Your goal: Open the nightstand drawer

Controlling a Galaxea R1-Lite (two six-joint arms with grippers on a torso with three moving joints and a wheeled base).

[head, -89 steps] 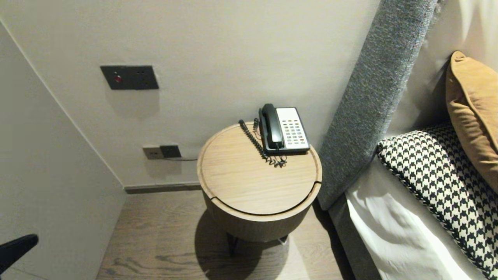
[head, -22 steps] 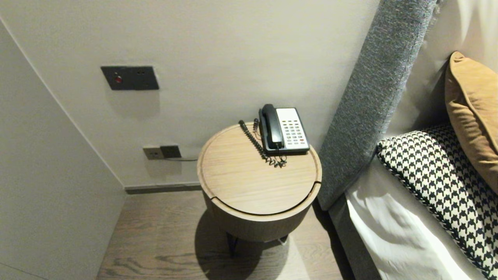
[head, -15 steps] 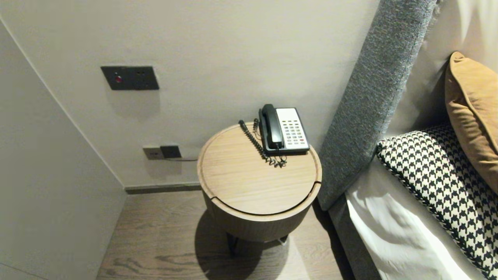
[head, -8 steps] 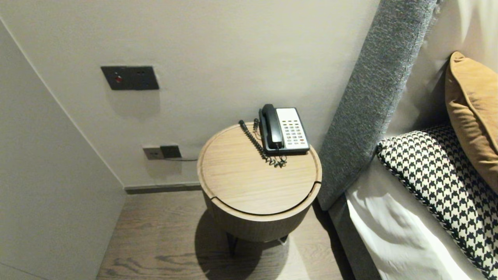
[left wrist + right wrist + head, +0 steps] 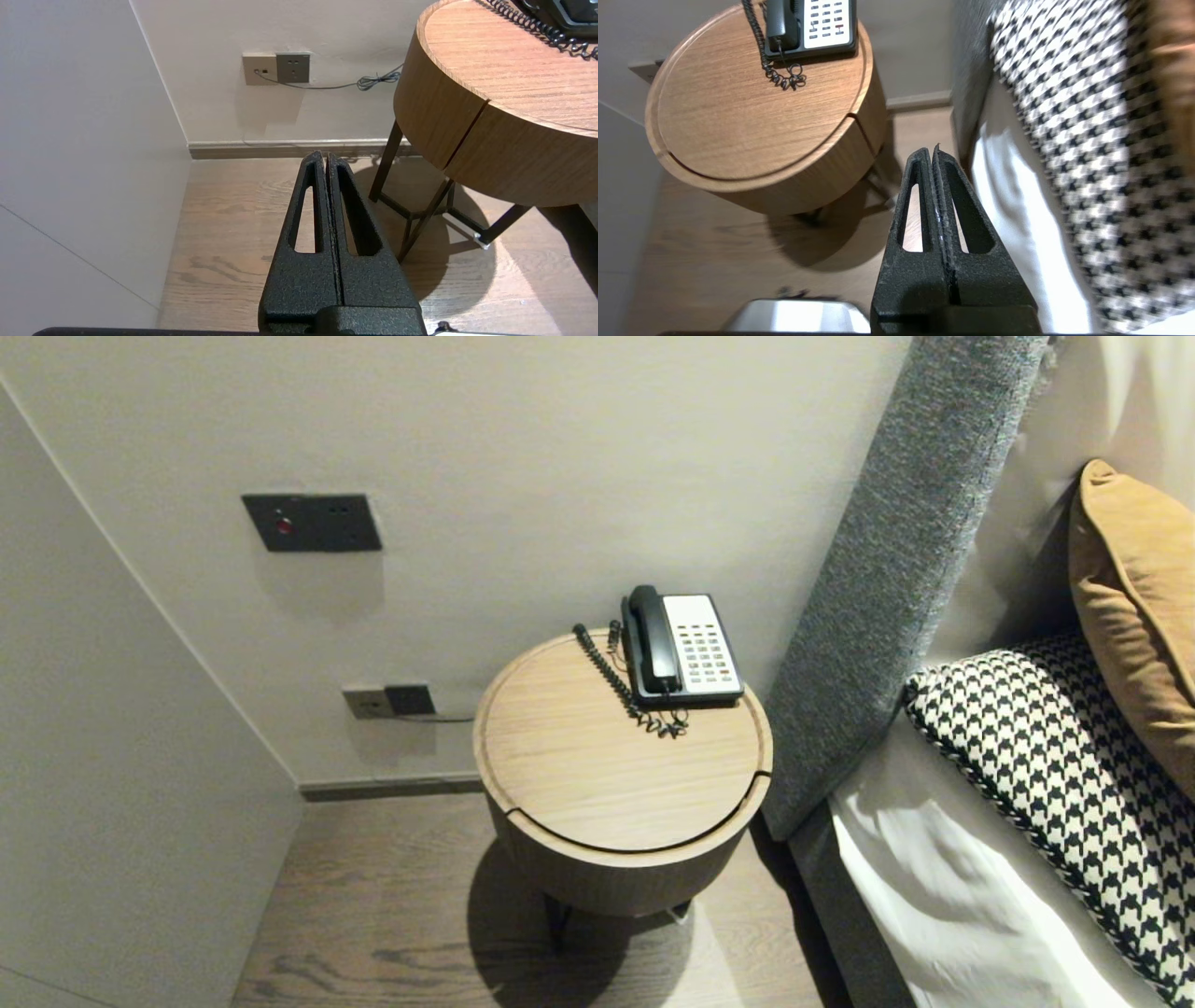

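Wood-grain counter (image 5: pixel 597 784): round top with a raised rim, on dark metal legs; reference for every position below.
Telephone (image 5: pixel 695 653): on the counter, at the rear of the top on the bed side, close to the rim; black handset (image 5: pixel 653 639) seated in its cradle.
Coiled cord (image 5: pixel 616 681): flat on the counter top just beside the telephone, on the side away from the bed, ending in a loose tangle toward the counter's centre.
Right gripper (image 5: pixel 934 150): in front of the counter on its bed side, higher than the top, over the floor between counter and bed (image 5: pixel 934 887); touches nothing.
Right fingers (image 5: pixel 906 275): pressed fully together, nothing between them.
Left gripper (image 5: pixel 326 156): in front of the counter on the side away from the bed, high over the floor, apart from the counter wall.
Left fingers (image 5: pixel 355 275): flat against each other, empty.
Handling advice: the gap between counter and bed looks narrow, so keep the right gripper clear of the rim and the sheet. The bare wood at the counter's front seems the safest way in, away from the cord tangle, which could snag.
Compartment: a seam cuts the front section of the counter wall, suggesting a drawer; closed, contents hidden.
Open containers: none on the counter; the top carries only the telephone and its cord.
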